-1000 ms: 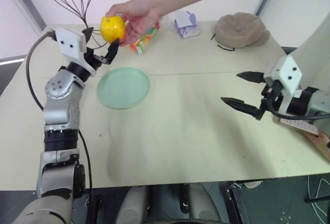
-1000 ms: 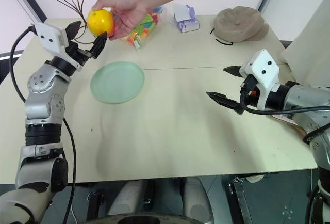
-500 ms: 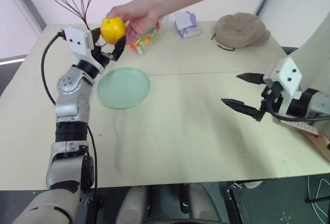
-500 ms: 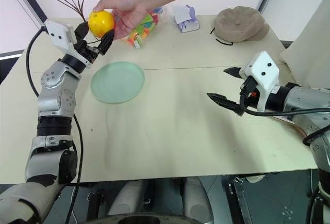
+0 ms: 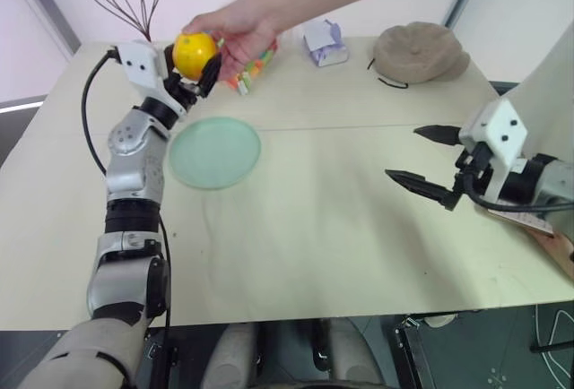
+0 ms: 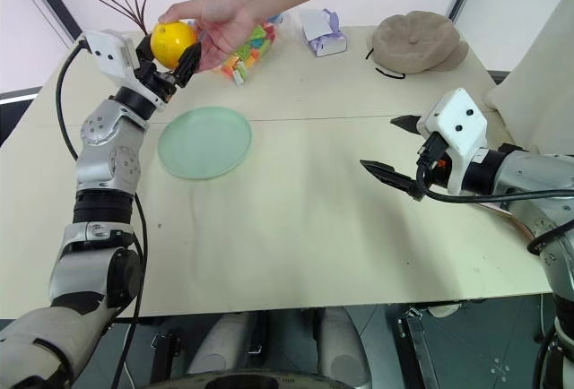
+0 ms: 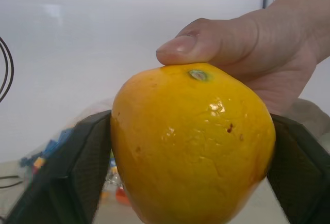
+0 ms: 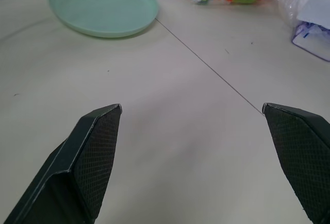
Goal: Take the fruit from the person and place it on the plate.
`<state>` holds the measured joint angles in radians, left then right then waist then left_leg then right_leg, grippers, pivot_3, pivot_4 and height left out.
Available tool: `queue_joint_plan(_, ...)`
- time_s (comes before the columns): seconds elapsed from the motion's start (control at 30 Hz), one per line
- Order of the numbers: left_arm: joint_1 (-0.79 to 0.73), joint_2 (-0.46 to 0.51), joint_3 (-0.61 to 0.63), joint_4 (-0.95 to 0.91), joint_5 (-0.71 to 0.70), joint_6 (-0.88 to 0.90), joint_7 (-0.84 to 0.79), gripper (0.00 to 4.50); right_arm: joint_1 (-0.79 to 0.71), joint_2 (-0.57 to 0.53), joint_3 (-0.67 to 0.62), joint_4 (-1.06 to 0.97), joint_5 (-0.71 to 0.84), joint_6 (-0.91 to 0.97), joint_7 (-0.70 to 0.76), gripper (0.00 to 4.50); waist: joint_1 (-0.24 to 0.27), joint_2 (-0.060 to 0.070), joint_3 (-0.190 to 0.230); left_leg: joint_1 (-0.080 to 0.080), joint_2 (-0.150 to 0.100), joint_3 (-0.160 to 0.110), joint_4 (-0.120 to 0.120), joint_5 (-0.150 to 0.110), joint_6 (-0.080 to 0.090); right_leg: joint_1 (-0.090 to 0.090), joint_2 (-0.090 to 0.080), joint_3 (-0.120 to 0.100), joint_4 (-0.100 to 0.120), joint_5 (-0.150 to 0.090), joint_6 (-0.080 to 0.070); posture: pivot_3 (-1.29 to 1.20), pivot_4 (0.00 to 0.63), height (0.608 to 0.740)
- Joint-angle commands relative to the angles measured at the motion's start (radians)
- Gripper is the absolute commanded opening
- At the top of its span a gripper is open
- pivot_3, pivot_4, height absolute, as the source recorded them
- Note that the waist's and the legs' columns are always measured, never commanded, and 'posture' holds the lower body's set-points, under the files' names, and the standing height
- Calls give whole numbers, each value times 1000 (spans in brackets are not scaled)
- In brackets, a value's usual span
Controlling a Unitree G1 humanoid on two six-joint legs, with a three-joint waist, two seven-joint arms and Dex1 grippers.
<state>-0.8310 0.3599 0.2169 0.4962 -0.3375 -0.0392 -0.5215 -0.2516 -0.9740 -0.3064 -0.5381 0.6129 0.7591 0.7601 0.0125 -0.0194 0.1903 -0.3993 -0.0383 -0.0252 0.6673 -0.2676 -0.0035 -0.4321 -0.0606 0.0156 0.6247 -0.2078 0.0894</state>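
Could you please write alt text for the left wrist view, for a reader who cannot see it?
A yellow-orange fruit sits between the left claw's two black fingers, one on each side, while the person's hand holds it from above and behind with the thumb on top. A bag of coloured blocks lies blurred behind.

left hand [image 5: 190, 64] raised, right hand [image 5: 420, 154] spread

No readable text, labels or numbers anywhere
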Motion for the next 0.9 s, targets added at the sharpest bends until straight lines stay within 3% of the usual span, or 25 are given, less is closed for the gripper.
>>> queue_joint_plan(0.03,-26,4,10,-16,-3,-24,-6,3254,-1,-7,-44,-33,9,-4,-9,4500,0,0,0,0,0,0,0,0,0,0,0,0,0,0,0,0,150,740)
queue_joint_plan(0.27,-16,11,5,-34,-5,-1,-17,3254,2,-6,-43,-35,10,-4,-13,4500,0,0,0,0,0,0,0,0,0,0,0,0,0,0,0,0,150,740)
queue_joint_plan(0.4,29,43,-21,-97,-5,102,-53,3254,1,-2,-36,-37,11,-5,-15,4500,-1,0,0,0,0,0,0,0,0,0,0,0,0,0,0,0,150,740)
queue_joint_plan(0.73,279,138,-77,-333,10,382,-89,3254,21,7,-35,-56,14,-3,-23,4500,-1,0,0,0,0,0,0,0,0,0,-2,1,0,0,0,0,150,740)
queue_joint_plan(0.9,348,144,-80,-391,12,423,-90,3254,31,8,-40,-63,19,1,-25,4500,1,0,0,0,0,-1,0,0,0,0,-2,0,0,0,0,0,150,740)
